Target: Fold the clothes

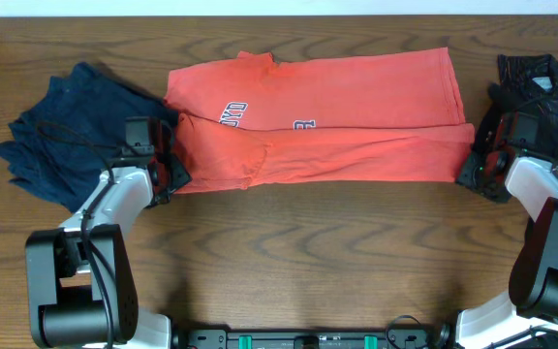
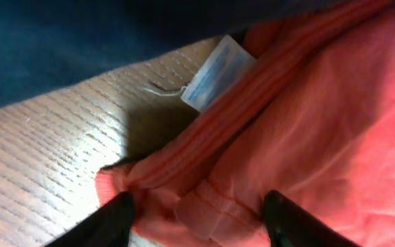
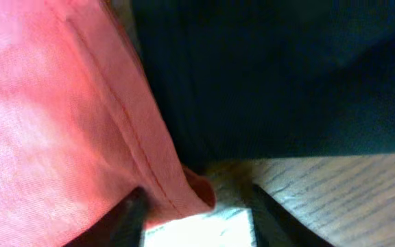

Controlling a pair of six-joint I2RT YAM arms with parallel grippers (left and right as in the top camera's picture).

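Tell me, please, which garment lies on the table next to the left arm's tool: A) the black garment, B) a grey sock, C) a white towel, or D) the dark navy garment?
D: in the overhead view the dark navy garment sits crumpled just beside the left tool, at that end of the coral-red T-shirt, while the black garment lies by the right tool.

Matt coral cloth T-shirt (image 1: 337, 107), grained wooden table (image 1: 337, 252), dark navy cloth garment (image 1: 61, 126)
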